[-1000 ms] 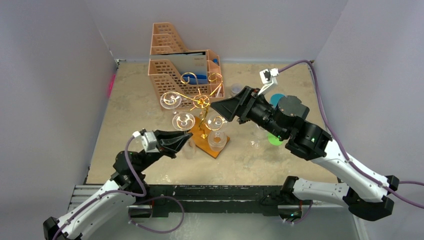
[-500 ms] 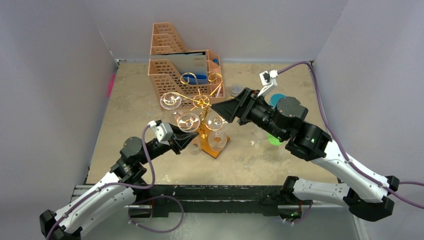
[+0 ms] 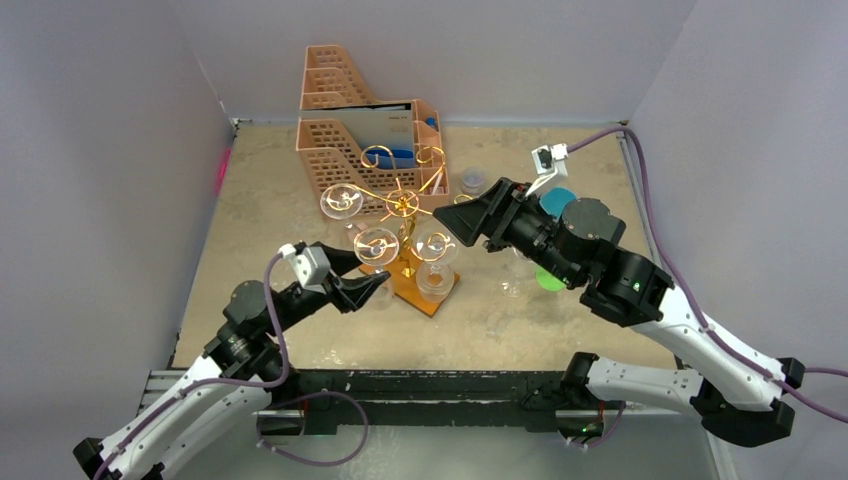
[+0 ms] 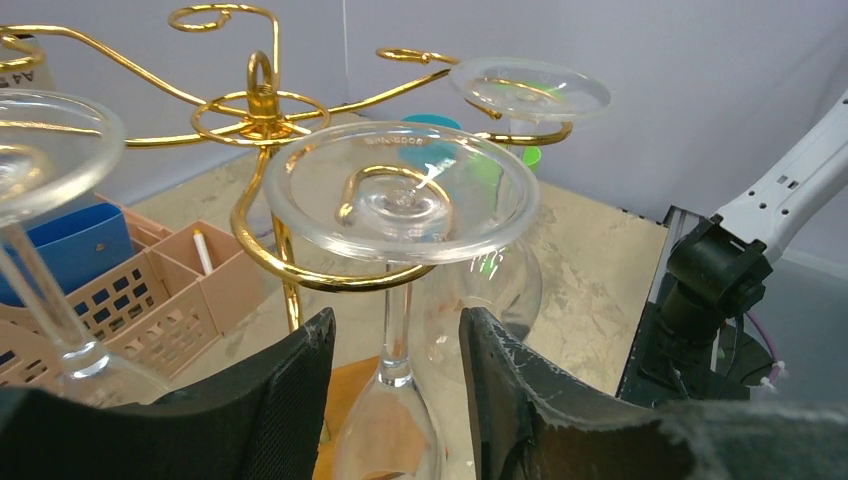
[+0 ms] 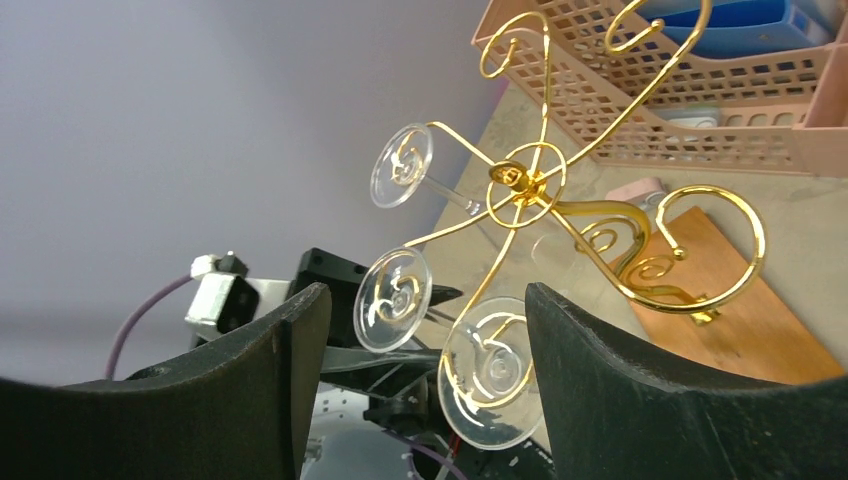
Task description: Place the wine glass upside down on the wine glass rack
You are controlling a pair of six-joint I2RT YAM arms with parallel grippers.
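The wine glass rack (image 3: 402, 205), gold wire scrolls on a post over a brown wooden base (image 3: 428, 292), stands mid-table. Three clear glasses hang upside down from it. The front wine glass (image 4: 400, 190) rests with its foot on a gold loop. My left gripper (image 4: 397, 325) is open, its black fingers on either side of that glass's stem without touching it; from above the left gripper (image 3: 371, 268) sits just below the foot (image 3: 376, 243). My right gripper (image 3: 445, 215) hovers open at the rack's right side, and the wrist view shows the right gripper (image 5: 425, 300) empty.
A peach perforated file organizer (image 3: 350, 130) stands right behind the rack. Two other hung glasses (image 3: 340, 200) (image 3: 432, 245) flank the post. A small jar (image 3: 472, 180), a blue disc (image 3: 555, 198) and a green object (image 3: 548, 278) lie under my right arm.
My left gripper carried the glass slightly in toward the rack, then let go of the stem and opened. The right arm shifted slightly to the right.
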